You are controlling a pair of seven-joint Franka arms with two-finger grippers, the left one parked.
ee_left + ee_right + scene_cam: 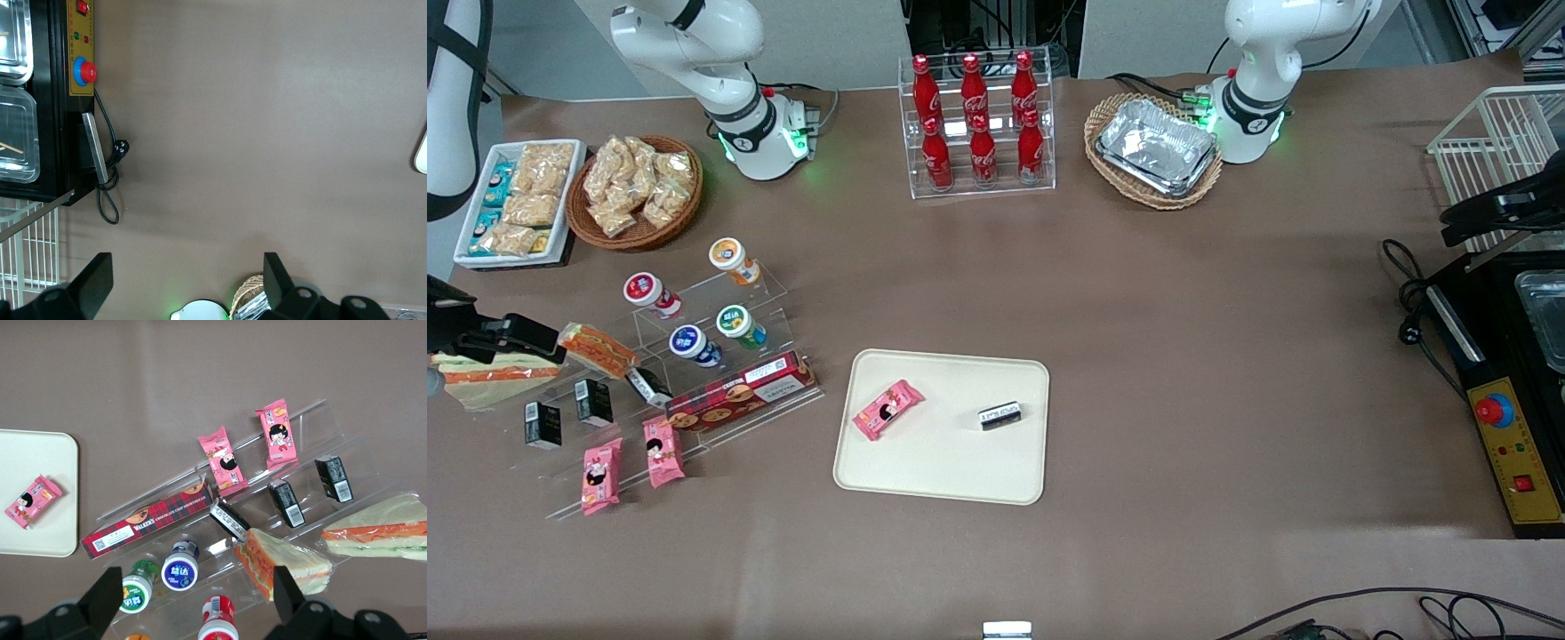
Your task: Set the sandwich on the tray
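The gripper [480, 333], fingers spread and holding nothing, hangs just above the sandwich [380, 533] on the clear rack, apparently to grasp it for the tray [943, 484].

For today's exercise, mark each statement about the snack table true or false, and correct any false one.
1. The sandwich lies on the tray. False: it is at the working arm's end of the table.
2. A pink packet is on the tray. True.
3. The gripper is shut on the sandwich. False: it is open, above the display rack.
4. The rack of cola bottles holds six. True.
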